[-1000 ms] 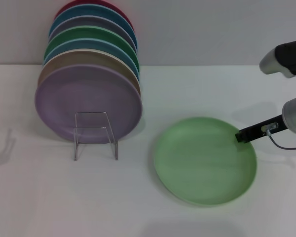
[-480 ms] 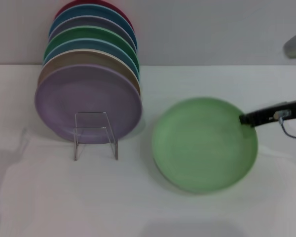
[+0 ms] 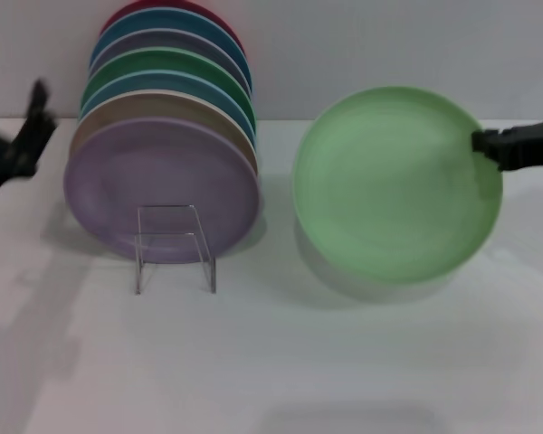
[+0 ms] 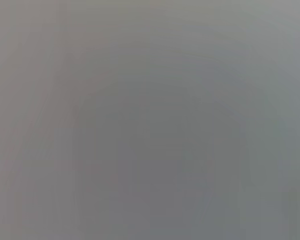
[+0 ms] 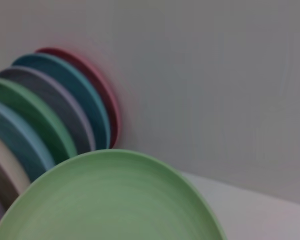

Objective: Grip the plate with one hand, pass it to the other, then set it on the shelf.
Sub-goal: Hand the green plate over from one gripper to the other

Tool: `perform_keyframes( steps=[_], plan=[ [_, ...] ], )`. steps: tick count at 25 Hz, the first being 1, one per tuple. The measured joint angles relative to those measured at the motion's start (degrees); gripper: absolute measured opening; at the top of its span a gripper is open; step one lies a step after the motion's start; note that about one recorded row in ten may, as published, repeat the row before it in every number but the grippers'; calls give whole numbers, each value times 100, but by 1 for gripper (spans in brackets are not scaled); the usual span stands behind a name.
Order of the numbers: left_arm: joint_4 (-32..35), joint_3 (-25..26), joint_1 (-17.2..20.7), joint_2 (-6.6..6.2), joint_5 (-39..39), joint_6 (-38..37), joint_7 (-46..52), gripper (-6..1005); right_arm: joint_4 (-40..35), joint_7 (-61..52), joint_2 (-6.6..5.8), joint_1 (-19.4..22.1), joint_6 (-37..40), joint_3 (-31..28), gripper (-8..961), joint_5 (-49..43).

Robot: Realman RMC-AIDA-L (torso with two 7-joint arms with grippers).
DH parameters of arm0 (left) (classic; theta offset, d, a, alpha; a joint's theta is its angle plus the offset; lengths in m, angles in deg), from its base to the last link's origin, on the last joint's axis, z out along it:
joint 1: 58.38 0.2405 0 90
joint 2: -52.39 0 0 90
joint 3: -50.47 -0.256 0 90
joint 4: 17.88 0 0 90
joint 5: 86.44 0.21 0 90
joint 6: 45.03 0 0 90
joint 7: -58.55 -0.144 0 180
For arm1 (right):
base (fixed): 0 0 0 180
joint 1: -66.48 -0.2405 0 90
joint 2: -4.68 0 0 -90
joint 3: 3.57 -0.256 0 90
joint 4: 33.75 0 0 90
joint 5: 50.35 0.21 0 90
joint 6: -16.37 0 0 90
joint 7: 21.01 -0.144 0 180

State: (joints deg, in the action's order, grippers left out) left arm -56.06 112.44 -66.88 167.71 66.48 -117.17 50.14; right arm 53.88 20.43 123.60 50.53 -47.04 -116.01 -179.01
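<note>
One pale green plate (image 3: 396, 185) hangs tilted above the counter (image 3: 281, 362), right of the shelf (image 3: 175, 246), with the right gripper (image 3: 485, 145) jaws clamped on its right rim, presenting it for the left gripper (image 3: 23, 140), whose jaws cannot be read.

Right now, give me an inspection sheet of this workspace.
Surface: white table, bare in front.
Job's things: pale green plate lifted off the table, tilted up, face toward the camera; wire shelf holds a row of upright plates, lavender plate foremost.
Clutter: nothing seen.
Grippers: right hand pinches the green plate's right rim; left hand raised at the table's left edge, apart from the plates.
Cables: nothing seen.
Surroundings: plain grey wall behind.
</note>
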Motion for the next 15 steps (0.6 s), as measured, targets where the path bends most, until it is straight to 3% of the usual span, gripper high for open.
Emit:
perform_keyframes(
  steps=[1,2,4,5,6,7,9,11,13,15],
  plan=[
    [-649,84,153,-71,159,551,-251,721,8,97,2,8,12,-45,27,46],
    [-2365,366,476,-336,782,2357,-246,721,16,189,6,10,23,-88,28,83],
    [-3322,470,550,-506,1097,3468,2,719,44,359,11,13,64,-109,29,148],
    [-3322,470,550,-506,1097,3468,2,719,61,452,15,22,93,-109,30,187],
    [-4357,542,541,-685,1229,4903,210,718,80,526,17,40,136,-110,30,230],
    [-4837,590,507,-741,1223,5657,286,717,95,614,20,56,187,-109,31,290],
    [-5454,697,446,-749,1214,6566,371,716,114,794,21,87,302,-105,32,451],
    [-6201,826,313,-669,1199,7855,412,715,121,1021,22,120,416,-102,34,651],
    [-6428,862,230,-643,1174,8279,407,713,122,1411,22,195,560,-80,35,905],
    [-7050,1047,-121,-563,880,9594,269,712,123,1758,27,259,668,-60,37,1145]
  ],
)
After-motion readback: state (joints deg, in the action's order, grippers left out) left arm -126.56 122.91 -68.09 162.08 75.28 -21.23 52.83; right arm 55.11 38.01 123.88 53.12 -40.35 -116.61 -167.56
